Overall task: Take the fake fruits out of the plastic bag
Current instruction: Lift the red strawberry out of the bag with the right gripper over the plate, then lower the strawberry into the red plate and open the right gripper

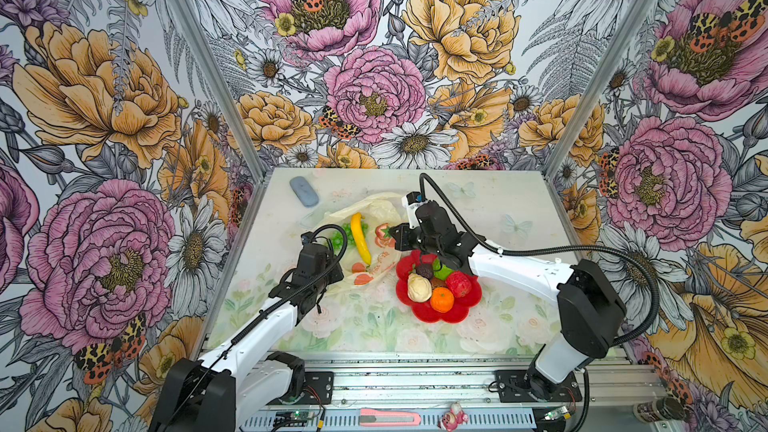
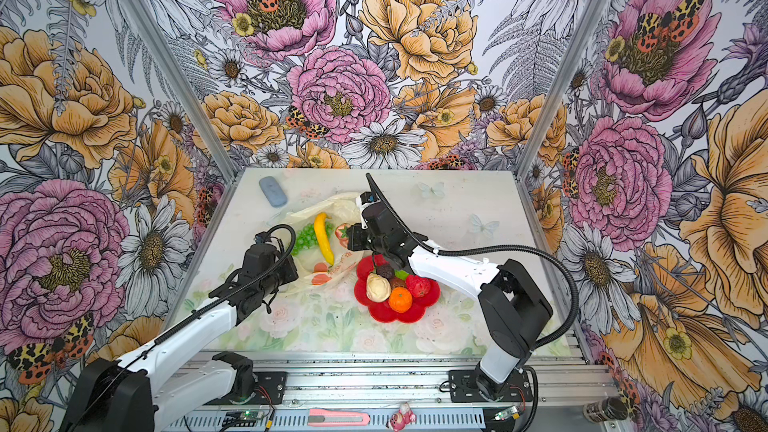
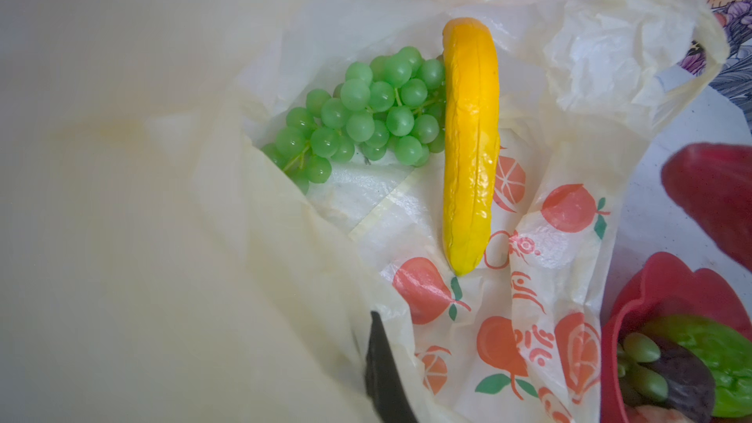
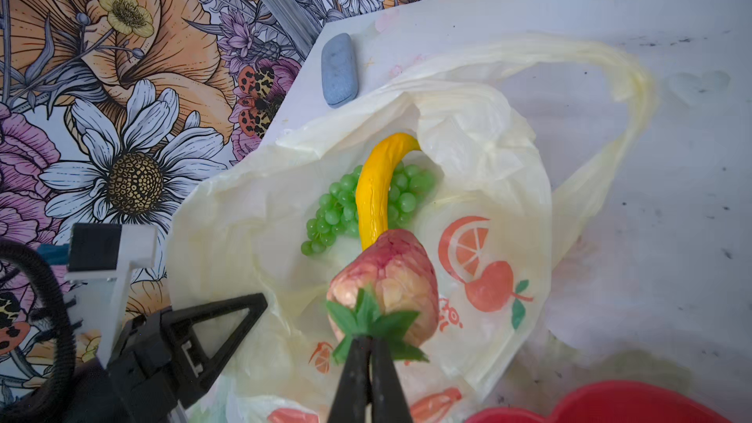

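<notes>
Right wrist view: right tool (image 4: pixel 368 339) clamps glossy pink toy strawberry (image 4: pixel 384 278); left tool (image 4: pixel 252 305) pinches pale-yellow plastic bag (image 4: pixel 488 164).

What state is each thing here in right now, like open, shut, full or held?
plastic bag: open, mouth spread
banana: inside the bag
grape bunch: inside the bag, partly under the banana
strawberry: held by its leaves, over the bag
right jaws: shut on the strawberry's leaves
left jaws: shut on the bag's edge
red plate: holds other fake fruits
</notes>
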Robot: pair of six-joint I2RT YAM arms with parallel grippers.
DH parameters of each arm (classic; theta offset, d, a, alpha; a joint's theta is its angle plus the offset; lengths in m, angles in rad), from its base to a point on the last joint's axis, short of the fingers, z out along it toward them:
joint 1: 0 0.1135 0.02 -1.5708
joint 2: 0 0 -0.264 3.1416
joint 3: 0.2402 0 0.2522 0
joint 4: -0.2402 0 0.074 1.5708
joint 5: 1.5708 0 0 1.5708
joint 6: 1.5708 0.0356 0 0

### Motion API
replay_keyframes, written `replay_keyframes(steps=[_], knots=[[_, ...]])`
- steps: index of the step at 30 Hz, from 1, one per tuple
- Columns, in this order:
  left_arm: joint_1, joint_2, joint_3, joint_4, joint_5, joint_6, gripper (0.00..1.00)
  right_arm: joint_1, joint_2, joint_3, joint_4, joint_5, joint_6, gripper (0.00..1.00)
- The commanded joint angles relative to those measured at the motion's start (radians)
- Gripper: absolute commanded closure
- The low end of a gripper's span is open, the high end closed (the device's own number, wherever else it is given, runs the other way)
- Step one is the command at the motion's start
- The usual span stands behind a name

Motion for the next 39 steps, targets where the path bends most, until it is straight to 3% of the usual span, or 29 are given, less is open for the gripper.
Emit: replay_keyframes(steps=[1, 14, 39], knots=[[0.012, -0.020, -0.014, 0.043, -0.045, 0.042, 1.00, -0.007, -0.112, -0.036, -0.160, 0.040, -0.065, 1.00], [0.010, -0.058, -0.069, 0.103, -0.006, 0.056, 1.00, -0.062, -0.332, -0.173, -0.441, -0.024, -0.056, 1.00], [-0.011, -0.052, -0.073, 0.116, -0.034, 0.050, 1.00, -0.063, -0.333, -0.187, -0.622, 0.059, -0.086, 1.00]])
